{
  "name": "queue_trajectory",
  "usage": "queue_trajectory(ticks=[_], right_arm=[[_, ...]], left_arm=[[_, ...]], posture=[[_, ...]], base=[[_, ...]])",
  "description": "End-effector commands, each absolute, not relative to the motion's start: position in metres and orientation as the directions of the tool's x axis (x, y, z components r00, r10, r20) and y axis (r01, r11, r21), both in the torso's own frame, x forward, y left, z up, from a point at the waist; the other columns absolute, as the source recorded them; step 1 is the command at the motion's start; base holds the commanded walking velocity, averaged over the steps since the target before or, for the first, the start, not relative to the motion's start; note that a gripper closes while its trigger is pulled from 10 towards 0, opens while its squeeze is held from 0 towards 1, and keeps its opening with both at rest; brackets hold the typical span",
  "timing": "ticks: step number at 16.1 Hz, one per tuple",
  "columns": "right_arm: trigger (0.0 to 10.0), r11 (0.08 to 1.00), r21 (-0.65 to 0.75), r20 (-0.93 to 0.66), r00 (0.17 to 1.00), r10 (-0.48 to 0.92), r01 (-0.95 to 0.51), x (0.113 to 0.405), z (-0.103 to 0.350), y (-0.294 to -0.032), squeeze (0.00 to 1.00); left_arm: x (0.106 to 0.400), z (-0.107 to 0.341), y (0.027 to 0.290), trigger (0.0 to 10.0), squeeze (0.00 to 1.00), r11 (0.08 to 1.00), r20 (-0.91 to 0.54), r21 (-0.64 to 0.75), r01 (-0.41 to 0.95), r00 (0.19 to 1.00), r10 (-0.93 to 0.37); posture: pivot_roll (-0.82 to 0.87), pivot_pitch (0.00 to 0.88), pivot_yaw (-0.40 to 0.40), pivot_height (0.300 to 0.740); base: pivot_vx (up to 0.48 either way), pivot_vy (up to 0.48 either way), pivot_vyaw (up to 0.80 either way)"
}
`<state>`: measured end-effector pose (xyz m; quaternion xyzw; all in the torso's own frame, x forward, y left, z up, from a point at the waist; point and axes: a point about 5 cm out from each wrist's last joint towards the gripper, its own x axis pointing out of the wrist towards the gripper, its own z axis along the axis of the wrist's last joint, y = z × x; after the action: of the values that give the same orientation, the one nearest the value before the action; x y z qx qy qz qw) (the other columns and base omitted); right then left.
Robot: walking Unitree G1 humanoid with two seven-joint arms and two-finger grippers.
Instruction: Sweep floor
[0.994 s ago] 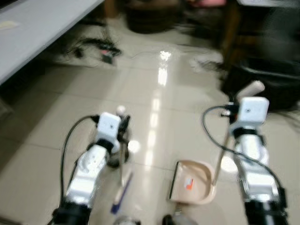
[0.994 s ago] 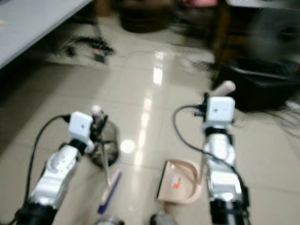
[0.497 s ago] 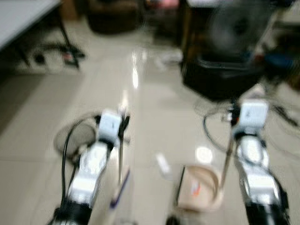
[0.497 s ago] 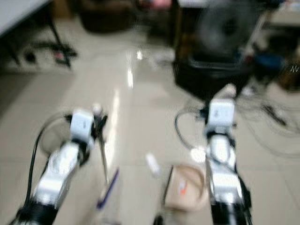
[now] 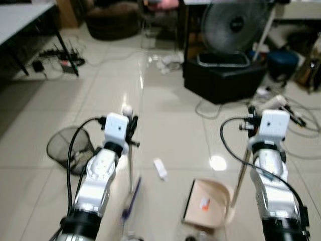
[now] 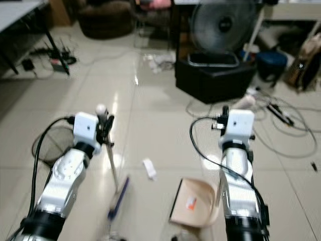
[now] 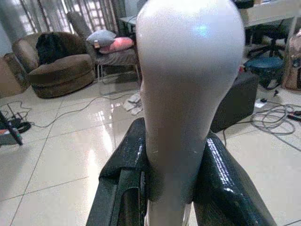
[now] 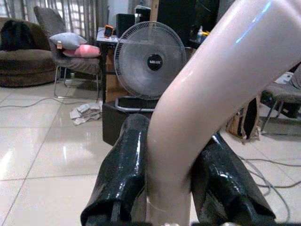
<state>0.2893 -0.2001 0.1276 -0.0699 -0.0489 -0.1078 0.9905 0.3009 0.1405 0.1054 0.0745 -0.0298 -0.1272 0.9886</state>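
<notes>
My left gripper (image 5: 132, 128) is shut on the pale top of the broom handle (image 7: 188, 70), whose thin pole runs down to a blue brush head (image 5: 131, 199) on the tiles. My right gripper (image 5: 252, 118) is shut on the curved beige handle (image 8: 211, 84) of the dustpan (image 5: 209, 202), which rests on the floor between my arms. A small white scrap (image 5: 160, 168) lies on the tiles just beyond the brush and to the left of the dustpan.
A wire mesh bin (image 5: 69, 149) lies at my left. Ahead on the right stand a black box (image 5: 223, 78) and a fan (image 5: 234, 24), with cables (image 5: 301, 118) trailing across the floor. A table leg and power strip (image 5: 62, 63) are far left.
The whole view has swung right: the table has slid out to the left, the fan and black box have come in. Both grippers keep their hold. The white scrap now shows sharply.
</notes>
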Motion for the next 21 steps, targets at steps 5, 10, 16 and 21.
queue_trajectory(ticks=[5,10,16,21], right_arm=[[10.0,0.978,-0.064,0.126,0.973,-0.191,0.2,0.29,0.131,-0.194,0.0],[10.0,0.973,-0.1,0.138,0.971,-0.194,0.208,0.29,0.132,-0.198,0.0],[10.0,0.968,-0.155,0.153,0.973,-0.174,0.198,0.292,0.135,-0.199,0.0],[10.0,0.964,-0.172,0.155,0.972,-0.176,0.201,0.294,0.136,-0.201,0.0]], left_arm=[[0.306,0.124,0.142,10.0,0.0,0.957,0.118,0.175,0.232,0.96,-0.255],[0.304,0.119,0.152,10.0,0.0,0.964,0.093,0.186,0.188,0.974,-0.208],[0.306,0.121,0.153,10.0,0.0,0.966,0.098,0.188,0.176,0.976,-0.197],[0.308,0.122,0.153,10.0,0.0,0.966,0.098,0.193,0.17,0.977,-0.191]], posture=[[-0.02,0.049,0.062,0.74],[-0.01,0.056,0.061,0.74],[-0.01,0.055,0.062,0.74],[-0.01,0.052,0.065,0.74]], base=[[0.28,0.0,-0.24],[0.305,0.0,-0.25],[0.312,0.0,0.0],[0.312,0.0,0.0]])
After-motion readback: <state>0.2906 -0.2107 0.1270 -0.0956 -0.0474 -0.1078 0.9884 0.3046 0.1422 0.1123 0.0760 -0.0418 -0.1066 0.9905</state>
